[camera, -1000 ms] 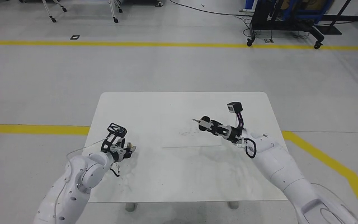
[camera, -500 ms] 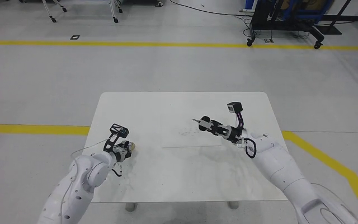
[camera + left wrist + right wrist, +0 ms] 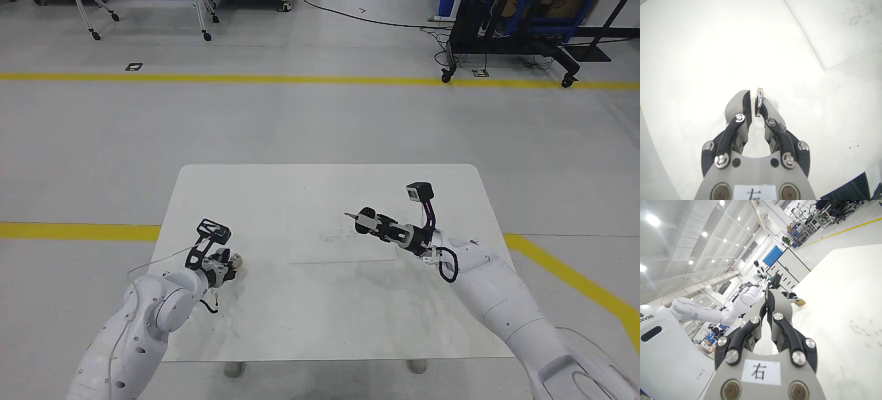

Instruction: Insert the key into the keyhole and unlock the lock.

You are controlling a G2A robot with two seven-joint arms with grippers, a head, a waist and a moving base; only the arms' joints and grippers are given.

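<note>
Top view puts the key (image 3: 350, 214) in the right gripper (image 3: 362, 219), pads pressed together on it, over the table (image 3: 300, 190) right of centre, blade pointing left. The lock (image 3: 759, 101) is at the near left between the fingers of the left gripper (image 3: 753, 98), which are slightly spread: one pad touches it, a thin gap shows at the other (hardly a firm hold). Key and lock are well apart; I judge insertion and turning both remain.
</note>
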